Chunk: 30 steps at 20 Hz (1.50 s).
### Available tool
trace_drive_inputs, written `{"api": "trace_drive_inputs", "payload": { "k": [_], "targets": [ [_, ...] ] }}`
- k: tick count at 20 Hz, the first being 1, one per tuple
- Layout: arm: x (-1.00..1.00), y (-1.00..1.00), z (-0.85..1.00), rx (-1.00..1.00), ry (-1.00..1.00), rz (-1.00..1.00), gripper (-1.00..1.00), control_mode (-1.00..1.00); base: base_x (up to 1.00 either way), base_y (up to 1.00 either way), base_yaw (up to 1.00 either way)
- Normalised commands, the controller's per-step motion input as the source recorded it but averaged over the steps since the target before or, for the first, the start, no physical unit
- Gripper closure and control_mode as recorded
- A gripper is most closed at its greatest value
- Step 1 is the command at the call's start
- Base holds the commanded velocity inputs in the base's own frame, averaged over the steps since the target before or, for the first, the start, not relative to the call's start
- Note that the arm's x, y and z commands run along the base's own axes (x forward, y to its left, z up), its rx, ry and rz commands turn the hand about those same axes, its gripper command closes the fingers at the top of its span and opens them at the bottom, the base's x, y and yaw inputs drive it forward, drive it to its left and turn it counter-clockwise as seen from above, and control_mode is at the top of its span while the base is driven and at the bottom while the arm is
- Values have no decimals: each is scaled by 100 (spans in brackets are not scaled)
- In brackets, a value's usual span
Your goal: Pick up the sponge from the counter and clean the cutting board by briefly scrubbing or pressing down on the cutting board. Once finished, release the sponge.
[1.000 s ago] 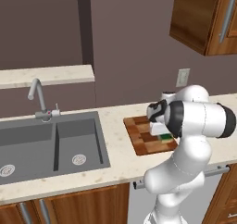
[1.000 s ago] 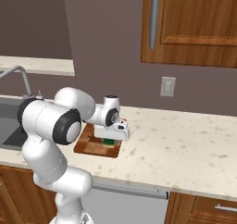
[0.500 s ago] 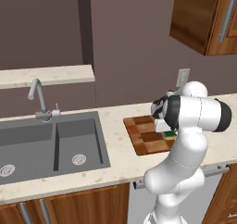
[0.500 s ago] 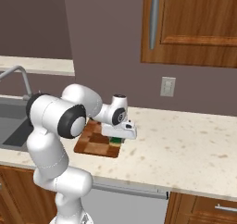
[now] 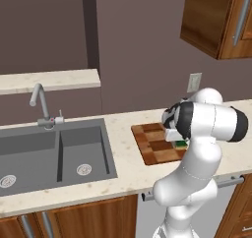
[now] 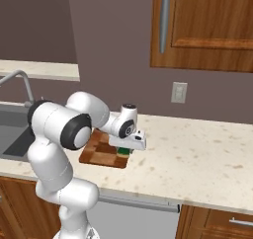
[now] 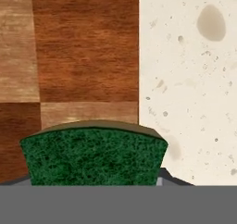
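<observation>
The sponge (image 7: 94, 156) is clamped in the closed claw (image 6: 129, 146) over the cutting board's (image 5: 153, 146) edge by the counter (image 7: 190, 79); pressing down, then release, is judged next.

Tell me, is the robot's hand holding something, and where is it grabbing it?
Yes. The gripper is shut on the green sponge, clamping its two sides, over the cutting board's edge nearest the bare counter.
</observation>
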Motion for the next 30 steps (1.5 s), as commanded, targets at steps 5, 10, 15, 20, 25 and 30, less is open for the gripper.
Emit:
{"api": "trace_drive_inputs", "payload": {
  "k": [5, 10, 15, 20, 25, 30],
  "targets": [
    [13, 24, -17, 0, -21, 0, 100, -100, 0, 0, 0],
    [44, 13, -2, 0, -15, 0, 100, -100, 0, 0, 0],
    [28, 23, -27, 0, -5, 0, 100, -100, 0, 0, 0],
    [3, 29, -84, 0, 0, 0, 100, -100, 0, 0, 0],
    [24, 30, -16, 0, -3, 0, 100, -100, 0, 0, 0],
    [47, 36, 0, 0, -6, 0, 100, -100, 0, 0, 0]
  ]
}}
